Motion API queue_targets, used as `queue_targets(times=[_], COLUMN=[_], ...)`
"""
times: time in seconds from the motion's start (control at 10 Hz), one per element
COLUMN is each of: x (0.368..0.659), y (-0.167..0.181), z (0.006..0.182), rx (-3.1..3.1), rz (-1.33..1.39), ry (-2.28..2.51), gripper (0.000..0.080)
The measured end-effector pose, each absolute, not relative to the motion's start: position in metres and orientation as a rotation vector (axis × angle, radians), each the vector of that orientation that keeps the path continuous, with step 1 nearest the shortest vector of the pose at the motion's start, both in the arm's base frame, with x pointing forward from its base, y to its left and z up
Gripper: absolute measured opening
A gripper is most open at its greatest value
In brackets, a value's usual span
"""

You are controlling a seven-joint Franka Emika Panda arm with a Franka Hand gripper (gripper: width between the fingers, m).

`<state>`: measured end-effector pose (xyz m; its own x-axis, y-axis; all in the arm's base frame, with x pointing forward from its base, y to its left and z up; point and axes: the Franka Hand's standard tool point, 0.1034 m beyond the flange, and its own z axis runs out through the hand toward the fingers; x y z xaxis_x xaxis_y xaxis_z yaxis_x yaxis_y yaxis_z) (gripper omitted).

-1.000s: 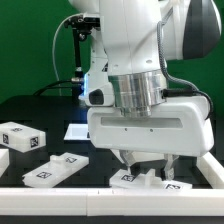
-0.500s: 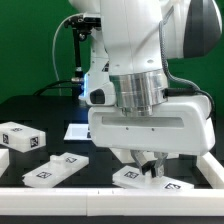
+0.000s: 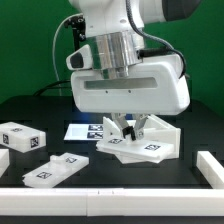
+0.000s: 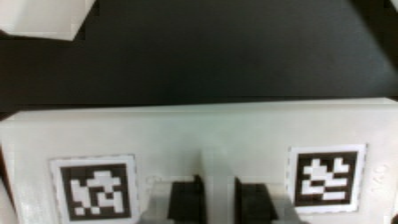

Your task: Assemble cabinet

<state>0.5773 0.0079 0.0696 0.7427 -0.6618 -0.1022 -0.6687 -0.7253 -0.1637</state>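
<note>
The cabinet (image 3: 145,142) is a white thin-walled box with black-and-white tags, standing on the black table in the middle of the exterior view. My gripper (image 3: 128,127) comes down in front of it from above and is shut on the raised handle of a flat tagged panel. In the wrist view this panel (image 4: 196,130) fills the picture's lower half with two tags on its face, and my gripper (image 4: 217,198) pinches a thin white handle between its two dark fingers (image 4: 178,198).
A small white tagged block (image 3: 20,137) and a flat tagged panel (image 3: 55,167) lie at the exterior view's left. The marker board (image 3: 80,130) lies behind the cabinet. White rails (image 3: 100,203) border the table's front and right side.
My gripper has moved from the front right toward the exterior view's middle and risen, carrying the flat tagged panel with it off the table.
</note>
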Motion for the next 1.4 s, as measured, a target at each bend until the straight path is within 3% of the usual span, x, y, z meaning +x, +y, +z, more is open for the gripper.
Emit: queue_targets(times=[0.3,0.6,1.1,1.4], x=[0.576,0.549,0.541,0.485], y=[0.004,-0.041,-0.04,-0.086], z=[0.07,0.096,0.094,0.092], rx=[-2.749,-2.665,-2.671,-2.573], rz=[0.057,0.072,0.085,0.141], ry=[1.076,1.329,1.326,1.565], gripper=[0.0066,0.0066,0.0067,0.0067])
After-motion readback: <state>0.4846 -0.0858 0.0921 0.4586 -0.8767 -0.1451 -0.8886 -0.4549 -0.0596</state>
